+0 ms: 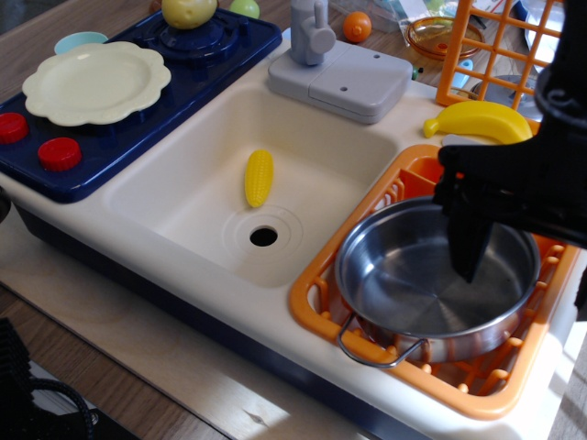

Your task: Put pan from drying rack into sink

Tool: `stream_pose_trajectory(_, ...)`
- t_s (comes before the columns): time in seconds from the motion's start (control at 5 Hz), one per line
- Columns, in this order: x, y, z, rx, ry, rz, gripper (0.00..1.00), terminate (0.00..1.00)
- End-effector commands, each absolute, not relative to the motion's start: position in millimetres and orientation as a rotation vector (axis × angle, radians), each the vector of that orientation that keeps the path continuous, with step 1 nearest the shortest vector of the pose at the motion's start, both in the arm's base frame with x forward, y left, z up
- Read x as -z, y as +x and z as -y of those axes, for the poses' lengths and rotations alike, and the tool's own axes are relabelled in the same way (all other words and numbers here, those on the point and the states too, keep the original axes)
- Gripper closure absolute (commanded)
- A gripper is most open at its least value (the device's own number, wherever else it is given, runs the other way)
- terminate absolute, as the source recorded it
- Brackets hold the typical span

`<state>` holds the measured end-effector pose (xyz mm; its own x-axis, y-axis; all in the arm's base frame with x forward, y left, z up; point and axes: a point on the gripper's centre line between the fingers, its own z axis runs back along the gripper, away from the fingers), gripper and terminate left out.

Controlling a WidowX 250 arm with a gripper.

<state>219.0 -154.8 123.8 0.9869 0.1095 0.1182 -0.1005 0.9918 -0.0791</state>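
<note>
The steel pan (404, 293) sits in the orange drying rack (316, 302) at the right, one wire loop handle pointing to the front. My black gripper (468, 261) hangs from the right over the pan's far half, its dark fingers reaching down inside the rim; they overlap, so I cannot tell whether they are open or shut. The cream sink (183, 192) lies left of the rack, with a yellow toy corn cob (259, 177) by the drain hole (263, 236).
A grey faucet (312, 32) stands behind the sink. A navy stovetop (110, 151) with a cream plate (96, 82) and red knobs (60, 153) is at the left. A banana (479, 119) and an upright orange wire grid (495, 46) are behind the rack.
</note>
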Motion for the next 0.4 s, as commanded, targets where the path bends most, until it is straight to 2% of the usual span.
stream_pose_trajectory(0.0, -129.6, 218.1, 156.5, -0.122, -0.112, 0.171, 0.00, 0.00)
stream_pose_trajectory(0.2, -126.1, 217.5, 160.5, -0.132, -0.106, 0.170, 1.00, 0.00)
